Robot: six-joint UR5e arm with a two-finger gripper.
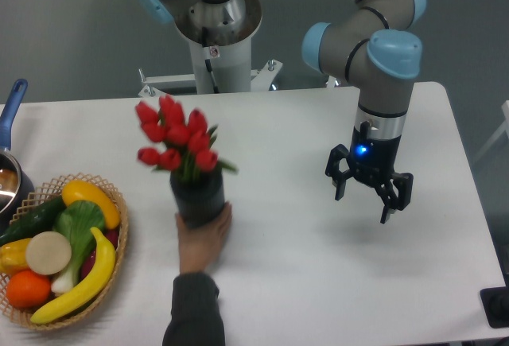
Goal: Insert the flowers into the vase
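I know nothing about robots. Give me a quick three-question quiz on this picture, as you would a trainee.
1. True or false: the flowers already stand in the vase.
2. What grips the vase: A) the gripper, B) a hand, C) nothing?
3. Fill in: the wicker basket of fruit and vegetables sits on the vase's ____ side in the picture.

Key: 1 true; 2 B, the gripper hangs open and empty, apart to the right in the picture; 3 left.
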